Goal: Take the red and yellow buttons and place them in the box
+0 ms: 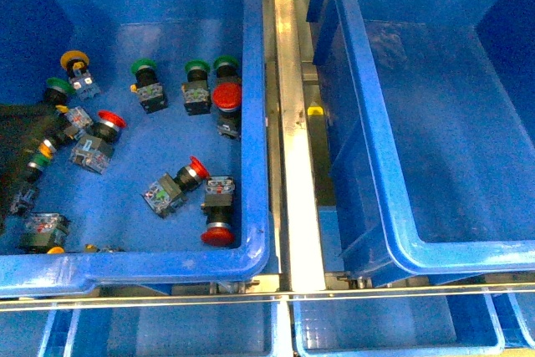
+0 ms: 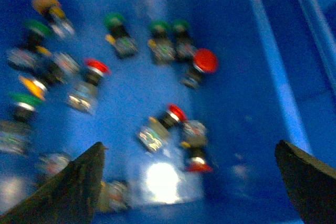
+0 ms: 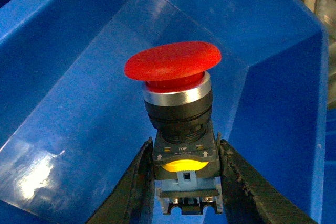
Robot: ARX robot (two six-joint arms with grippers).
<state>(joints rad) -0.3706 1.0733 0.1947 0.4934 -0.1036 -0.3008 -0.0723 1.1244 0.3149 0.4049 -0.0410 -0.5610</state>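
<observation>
My right end effector (image 3: 185,182) is closed on a red button (image 3: 176,85), its two fingers pinching the grey body low down, with the heavy mushroom cap standing clear above them. Blue walls slope away behind it, so I judge I am over the box (image 1: 393,206), though the front view doesn't show my right arm to confirm it. The grip sits far below the cap, so a quick swing could tip the switch in my fingers or slide it out early. If I let go too high, it may bounce on the smooth floor.

My left end effector (image 2: 191,182) hangs wide open and empty over the source bin (image 1: 255,81). Its view is blurred. Below it, red buttons (image 1: 219,206) lie toward 5 o'clock, and a yellow button (image 1: 76,66) at 10 o'clock. Green buttons (image 1: 145,77) sit close among them at 12 o'clock, so I could easily pinch a wrong colour or catch two bodies at once.
</observation>
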